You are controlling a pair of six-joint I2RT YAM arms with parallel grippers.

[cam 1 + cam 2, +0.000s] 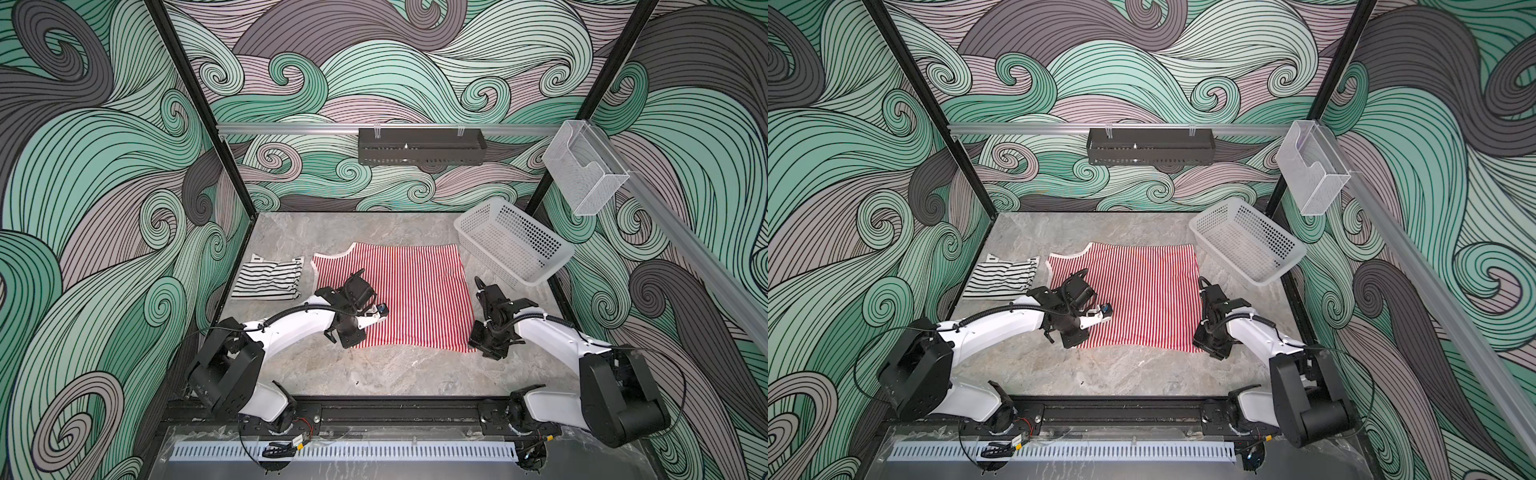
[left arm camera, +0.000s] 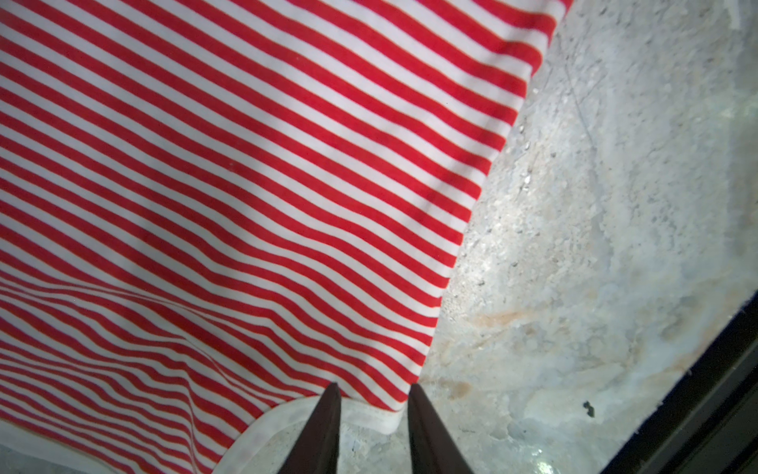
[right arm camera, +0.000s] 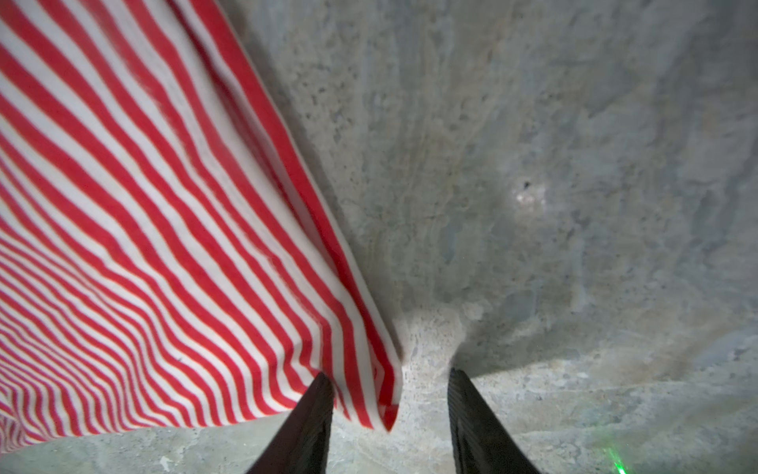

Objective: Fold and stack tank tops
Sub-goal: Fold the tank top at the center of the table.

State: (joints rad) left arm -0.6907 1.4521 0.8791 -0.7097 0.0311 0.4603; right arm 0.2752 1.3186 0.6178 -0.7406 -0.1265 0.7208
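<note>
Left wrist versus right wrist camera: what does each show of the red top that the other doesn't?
Only the left wrist view: the red-and-white tank top's cream trim between the left gripper's parted tips, plus a black frame edge. Only the right wrist view: a plain untrimmed corner between the right gripper's parted tips. Both: the striped top and the grey table.

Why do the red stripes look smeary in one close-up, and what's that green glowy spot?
Right wrist view: the edge of the red-and-white tank top is smeared, probably motion blur, and a green glint shines on the table near the dark fingers. Left wrist view: the stripes are crisper, with a soft shadow across them. Both top views: evenly lit and sharp.
</note>
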